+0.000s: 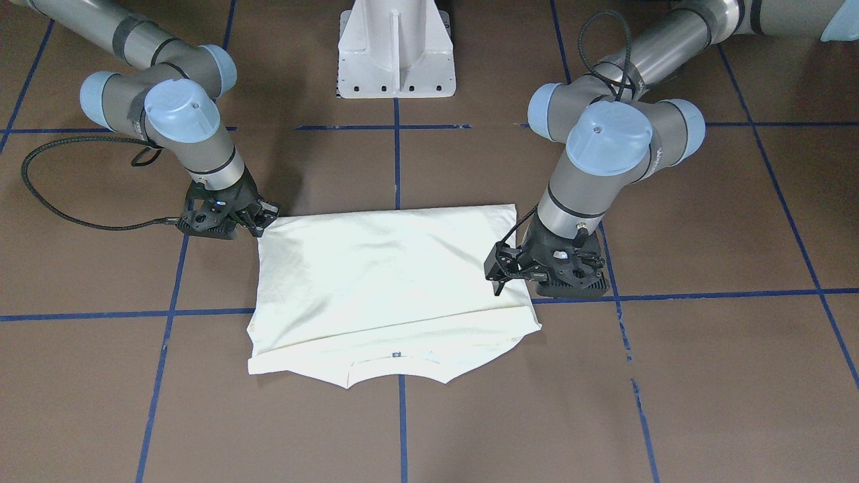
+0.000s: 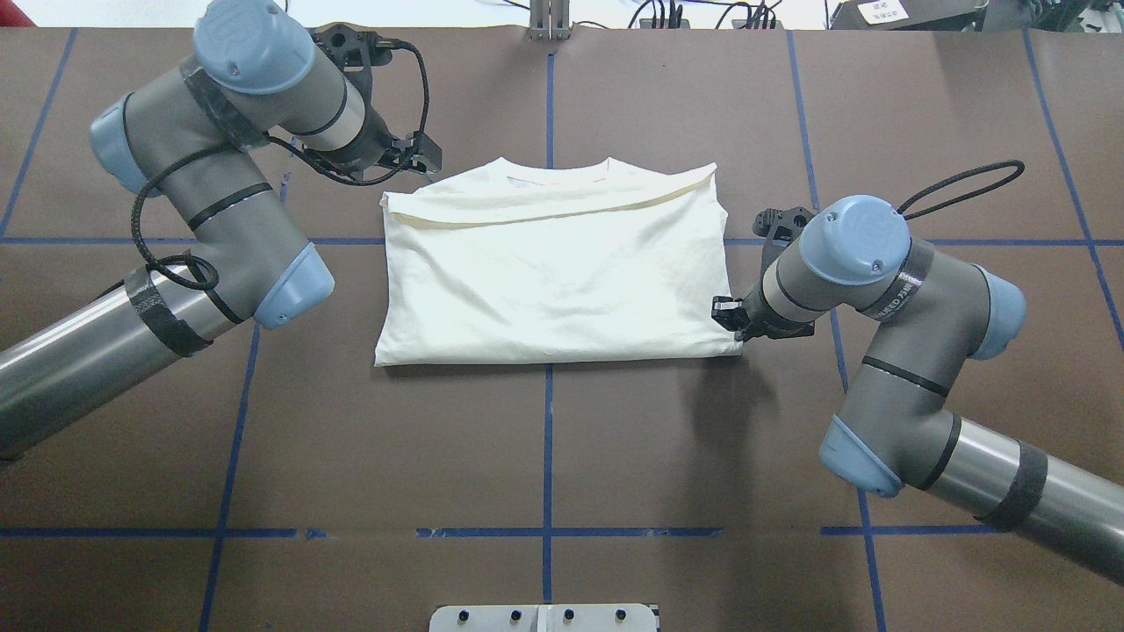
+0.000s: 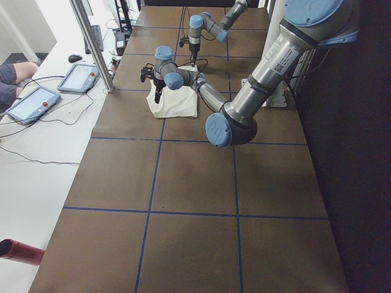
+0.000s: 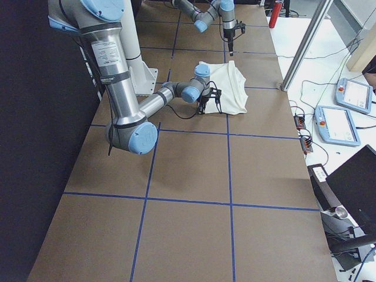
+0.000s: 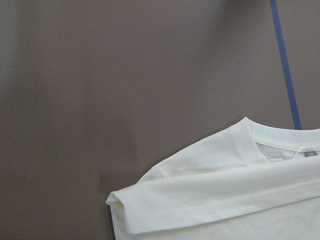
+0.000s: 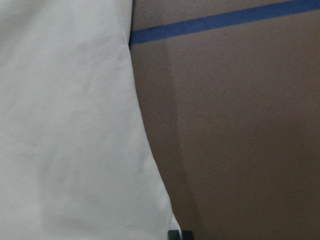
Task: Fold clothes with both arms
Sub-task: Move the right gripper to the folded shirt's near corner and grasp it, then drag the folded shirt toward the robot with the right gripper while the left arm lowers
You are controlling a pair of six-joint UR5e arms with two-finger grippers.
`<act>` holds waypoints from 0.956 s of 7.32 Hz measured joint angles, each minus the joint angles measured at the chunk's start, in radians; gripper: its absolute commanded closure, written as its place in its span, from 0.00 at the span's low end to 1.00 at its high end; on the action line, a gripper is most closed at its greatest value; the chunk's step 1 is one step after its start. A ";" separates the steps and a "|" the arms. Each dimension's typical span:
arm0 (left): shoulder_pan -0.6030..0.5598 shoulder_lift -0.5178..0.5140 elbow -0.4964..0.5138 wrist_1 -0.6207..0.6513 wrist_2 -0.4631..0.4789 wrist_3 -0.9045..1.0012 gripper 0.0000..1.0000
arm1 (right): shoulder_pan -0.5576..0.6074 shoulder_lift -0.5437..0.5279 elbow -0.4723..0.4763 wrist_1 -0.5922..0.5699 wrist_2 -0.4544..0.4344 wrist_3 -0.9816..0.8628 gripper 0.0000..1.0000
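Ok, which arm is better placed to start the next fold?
Probably right: the right fingers sit at the T-shirt's near corner, against the cloth edge. The left fingers hang just outside the collar-end corner, apparently clear of the cloth.

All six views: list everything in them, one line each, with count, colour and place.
T-shirt: one, cream-white, folded, at the table's centre.
Table: one, brown with blue tape lines.
Pedestal base: one, white, at the table's robot-side edge.
Tablets: two, grey, on the white bench beyond the table.
Cylinder: one, red, on that bench.
Person: one, partly in view at the bench.
Left arm and right arm: grey-silver, light blue caps, either side of the T-shirt.
Left end effector: black, by the T-shirt's far left corner.
Right end effector: black, by its near right corner.
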 measured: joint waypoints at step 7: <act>0.001 0.003 -0.014 0.001 0.005 0.000 0.00 | -0.369 -0.376 0.459 0.002 0.024 0.199 0.00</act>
